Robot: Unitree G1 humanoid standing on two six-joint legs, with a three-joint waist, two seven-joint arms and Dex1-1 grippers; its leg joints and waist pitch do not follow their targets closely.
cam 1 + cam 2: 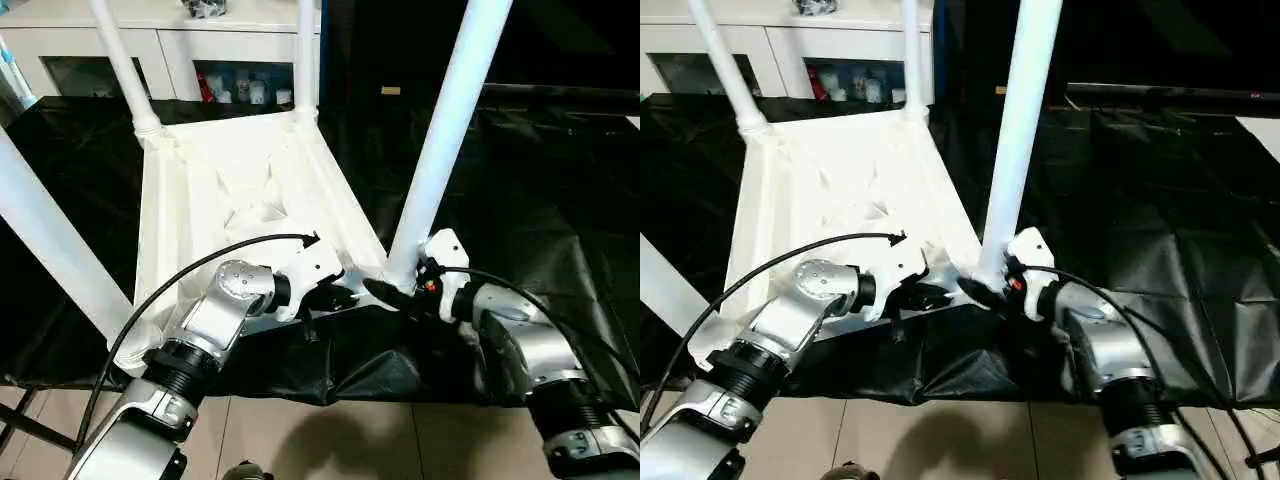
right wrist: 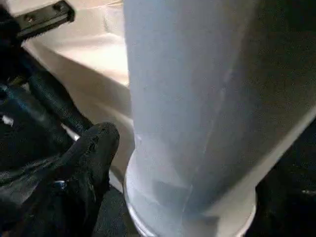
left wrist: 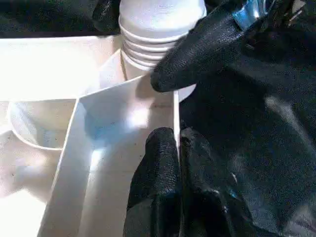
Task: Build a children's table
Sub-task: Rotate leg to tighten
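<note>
Four white legs stand up from the children's table (image 1: 240,190), which lies upside down on a black sheet (image 1: 530,200) with its underside ribs facing up. Far left leg (image 1: 125,65) and far right leg (image 1: 307,55) sit in the two corner sockets nearest the white cabinet (image 1: 150,40). Near left leg (image 1: 50,240) rises at a slant from the corner by the left forearm. Near right leg (image 1: 450,120) stands in the corner socket closest to the right arm, leaning slightly away from the robot's left.

Left gripper (image 3: 178,148) is clenched on the table's raised rim: in the left wrist view its two black fingers (image 3: 158,168) press on either side of the thin white wall, just beside the ribbed base of the near right leg. From the head camera this gripper sits at the near edge of the table, between the two near corners and closer to the right one.

Right gripper (image 1: 395,290) is at the foot of the near right leg. One black finger (image 2: 91,158) lies beside the leg's collar, with a visible gap between finger and leg in the right wrist view; the leg is not grasped.

Black sheeting hangs over the near edge of the tabletop, above a tiled floor (image 1: 330,440).
</note>
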